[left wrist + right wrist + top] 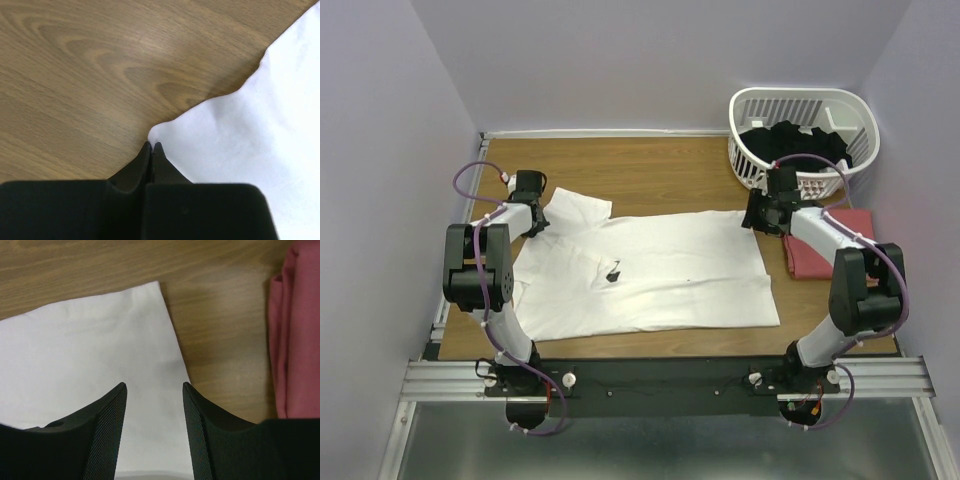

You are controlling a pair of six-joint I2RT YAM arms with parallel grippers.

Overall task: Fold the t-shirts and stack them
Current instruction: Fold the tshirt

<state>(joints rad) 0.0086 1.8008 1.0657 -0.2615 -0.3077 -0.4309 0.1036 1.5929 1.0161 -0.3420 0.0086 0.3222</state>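
Left fingers (142, 162) pinched the crosswise white t-shirt's (650, 270) far-left sleeve; right fingers (107, 430) stood open over its far-right corner.

Top external: fixed, high behind the arm bases, facing down and forward; wide view of the whole table (660, 165).
Left wrist: close, facing down past the left gripper (151, 145) at bare wood and a white t-shirt (260, 150) edge.
Right wrist: close, facing down past the right gripper (154, 385) at a shirt corner; salmon-red t-shirt (297, 330) at right.
Shared: all three views show the white t-shirt and wood.
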